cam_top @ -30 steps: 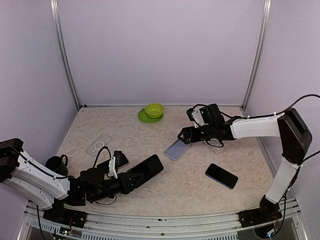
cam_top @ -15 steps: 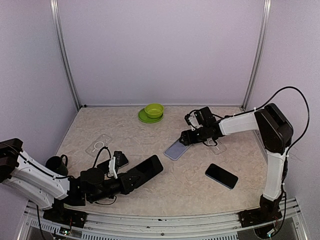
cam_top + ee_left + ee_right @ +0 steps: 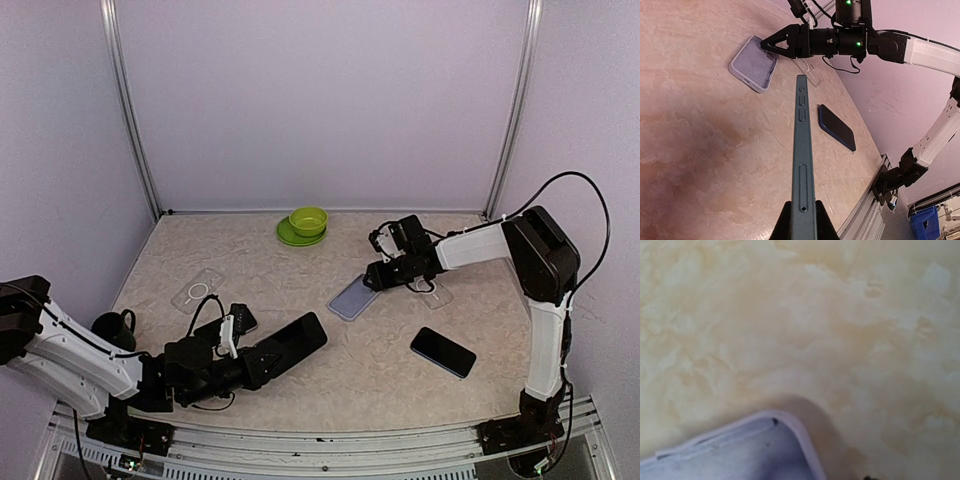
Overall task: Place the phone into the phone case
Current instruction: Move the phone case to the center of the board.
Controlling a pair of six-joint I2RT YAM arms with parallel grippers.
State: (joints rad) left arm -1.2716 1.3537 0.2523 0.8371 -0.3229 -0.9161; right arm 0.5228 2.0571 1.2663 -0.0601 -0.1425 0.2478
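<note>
Since a second ago the right arm has folded its elbow up and inward, while the right gripper point(image 3: 372, 276) has stayed at about the same spot, at the far right corner of the lavender phone case point(image 3: 353, 297). The left arm has barely shifted.

The case lies flat near the middle of the table point(image 3: 330, 390), open side up. The right gripper's fingertips point(image 3: 765, 44) taper toward that corner. How wide they stand cannot be told, but they do not pinch the rim.

The left gripper point(image 3: 803, 212) is clamped on the near end of the dark phone point(image 3: 801, 140). It holds the phone roughly flat above the table, to the near left of the case and well apart from it, with the free end pointing toward the case.

A second dark phone point(image 3: 443, 351) lies flat at the near right. A clear case point(image 3: 197, 290) lies at the left and another clear case point(image 3: 437, 291) beneath the right arm. A green bowl point(image 3: 308, 219) sits on a green plate point(image 3: 287, 236) at the far edge.
</note>
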